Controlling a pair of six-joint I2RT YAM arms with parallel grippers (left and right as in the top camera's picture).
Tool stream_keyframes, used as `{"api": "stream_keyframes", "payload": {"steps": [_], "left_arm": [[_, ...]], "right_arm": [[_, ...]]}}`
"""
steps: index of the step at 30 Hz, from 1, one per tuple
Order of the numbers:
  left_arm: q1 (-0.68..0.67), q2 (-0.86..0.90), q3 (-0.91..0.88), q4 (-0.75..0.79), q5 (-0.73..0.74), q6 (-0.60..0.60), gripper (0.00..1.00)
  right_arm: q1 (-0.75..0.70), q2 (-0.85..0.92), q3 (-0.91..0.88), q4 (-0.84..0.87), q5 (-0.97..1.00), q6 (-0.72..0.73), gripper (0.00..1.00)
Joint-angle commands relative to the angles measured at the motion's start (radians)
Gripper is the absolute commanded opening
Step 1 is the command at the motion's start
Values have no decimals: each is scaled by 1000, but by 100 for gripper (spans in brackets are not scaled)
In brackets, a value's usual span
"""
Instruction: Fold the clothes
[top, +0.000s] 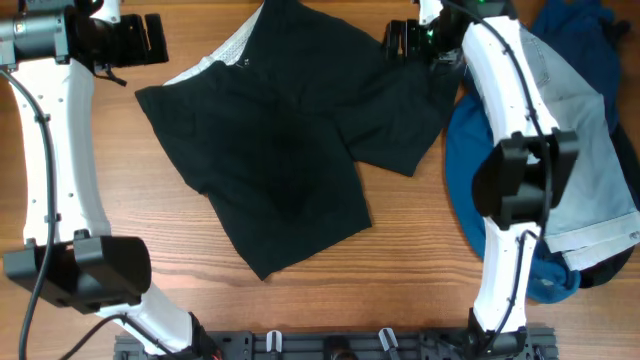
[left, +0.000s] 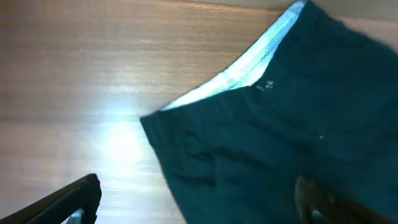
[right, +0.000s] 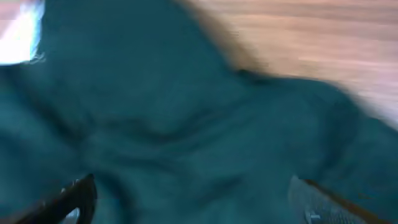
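Note:
A pair of black shorts (top: 290, 130) lies spread on the wooden table, waistband at the far side with its white lining (top: 215, 62) showing. My left gripper (top: 140, 40) is open at the far left, just off the waistband corner; its wrist view shows the shorts (left: 280, 137) and the lining (left: 249, 65) between its fingers (left: 199, 202). My right gripper (top: 405, 40) is open over the far right leg of the shorts; its fingers (right: 193, 199) hover above dark fabric (right: 186, 124).
A pile of clothes lies at the right: a blue garment (top: 470, 170), a light grey one (top: 580, 150) and a dark blue one (top: 580, 30). Bare wood shows at the left and front (top: 120, 200).

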Motion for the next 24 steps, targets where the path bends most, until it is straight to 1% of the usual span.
{"api": "stream_keyframes", "payload": {"steps": [1, 2, 6, 9, 12, 17, 21, 23, 24], "left_arm": [[14, 113, -2, 26, -20, 198, 99], [14, 172, -2, 42, -21, 224, 99], [14, 292, -2, 82, -21, 228, 96], [14, 350, -2, 99, -60, 228, 96], [14, 377, -2, 111, -101, 229, 95], [14, 438, -2, 150, -104, 254, 91], [14, 508, -2, 173, -104, 253, 88], [14, 535, -2, 183, -104, 251, 80], [14, 545, -2, 189, -105, 240, 69]], "right_arm": [[46, -103, 25, -121, -183, -14, 100], [66, -118, 25, -171, -183, -15, 100], [146, -123, 22, -288, -130, -13, 100], [222, -120, 8, -294, -79, 15, 100], [271, -120, 7, -301, -72, 20, 100], [323, -120, 7, -340, -39, 20, 99], [359, -120, 7, -370, -39, 20, 95], [381, -120, 7, -378, -39, 20, 92], [394, -120, 7, -384, -39, 19, 91]]}}
